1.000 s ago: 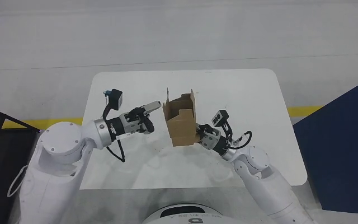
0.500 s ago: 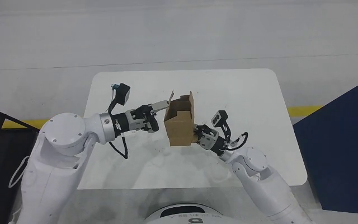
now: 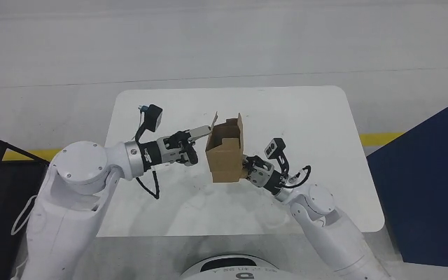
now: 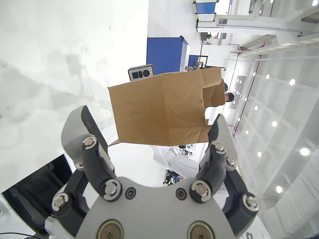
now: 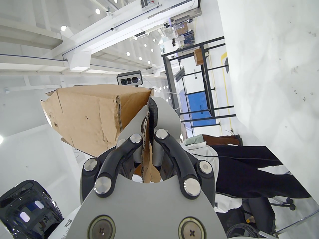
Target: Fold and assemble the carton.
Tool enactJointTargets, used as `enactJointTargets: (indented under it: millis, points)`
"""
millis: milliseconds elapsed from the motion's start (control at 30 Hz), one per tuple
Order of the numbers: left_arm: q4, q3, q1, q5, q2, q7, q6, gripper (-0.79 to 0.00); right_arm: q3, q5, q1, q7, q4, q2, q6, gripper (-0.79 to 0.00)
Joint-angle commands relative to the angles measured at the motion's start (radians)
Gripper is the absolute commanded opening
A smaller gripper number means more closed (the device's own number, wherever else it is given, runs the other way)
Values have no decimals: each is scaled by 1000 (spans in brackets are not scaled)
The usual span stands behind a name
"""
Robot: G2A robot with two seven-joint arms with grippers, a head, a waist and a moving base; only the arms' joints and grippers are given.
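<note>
We are looking at one brown carton (image 3: 225, 150), and it is sitting over the middle of the one white table (image 3: 308, 119), between the two arms. Its open end is facing up, and we are counting two flaps standing up there, a wide one on the robot's right side and a thin one on its left. We cannot tell whether its underside is resting on the table or hanging just above it.

We are counting two grippers. The right gripper (image 3: 246, 170) is sitting at the carton's near corner on the robot's right. In the right wrist view its two fingers are pressing together on a single cardboard edge of the carton (image 5: 87, 115), which is running down between them into the right gripper (image 5: 150, 110).

The left gripper (image 3: 198, 140) is sitting just beside the carton's left wall. In the left wrist view its jaws are standing wide apart, with the flat wall of the carton (image 4: 162, 110) facing them just ahead of the left gripper (image 4: 152, 116). One fingertip (image 4: 215, 130) is overlapping the carton's lower corner, and we cannot tell whether it is touching. The other fingertip (image 4: 84, 115) is standing apart from the cardboard.
</note>
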Motion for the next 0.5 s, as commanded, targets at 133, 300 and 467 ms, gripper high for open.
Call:
enactJointTargets:
  millis: [133, 300, 467]
  points:
    - [112, -93, 13, -169, -6, 40, -121, 0, 15, -10, -17, 42, -26, 4, -19, -785]
    - [259, -77, -23, -306, -5, -183, -252, 0, 39, -6, -28, 95, -6, 9, -62, -785]
    - [357, 39, -131, -251, 3, -480, -350, 0, 39, -4, -29, 94, 9, 8, -80, -785]
